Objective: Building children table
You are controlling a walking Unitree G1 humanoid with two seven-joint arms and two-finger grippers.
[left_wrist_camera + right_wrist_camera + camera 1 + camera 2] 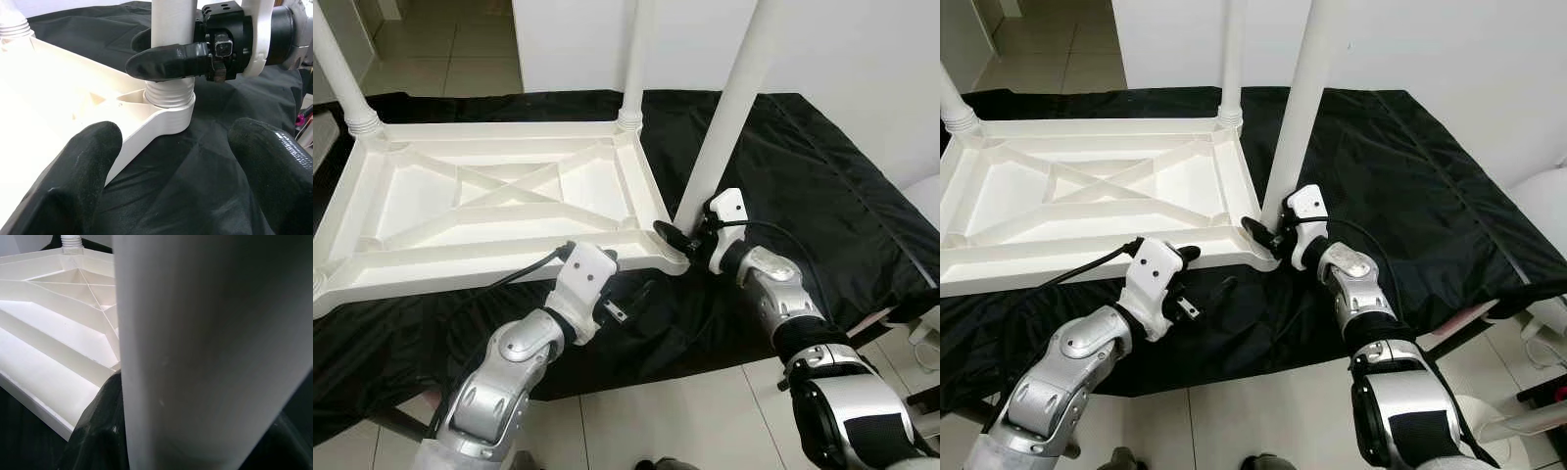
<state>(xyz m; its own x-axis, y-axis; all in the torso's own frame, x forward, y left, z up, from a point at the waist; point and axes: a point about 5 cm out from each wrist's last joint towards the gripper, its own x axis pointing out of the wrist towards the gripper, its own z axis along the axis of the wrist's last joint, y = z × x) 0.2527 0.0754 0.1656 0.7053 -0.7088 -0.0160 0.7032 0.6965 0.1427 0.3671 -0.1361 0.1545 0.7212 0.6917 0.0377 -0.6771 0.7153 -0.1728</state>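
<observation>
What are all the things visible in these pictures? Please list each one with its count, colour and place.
Tabletop: one, white, lying upside down on the black cloth.
Table legs: three, white, standing up from the tabletop's corners; the near right one is at its corner socket.
Cloth: one, black, spread under the tabletop.
Floor: light tiles, near and far.
Left gripper: one, black fingers, open, just in front of the tabletop's near edge.
Right gripper: one, black fingers, shut on the near right leg's base.
</observation>
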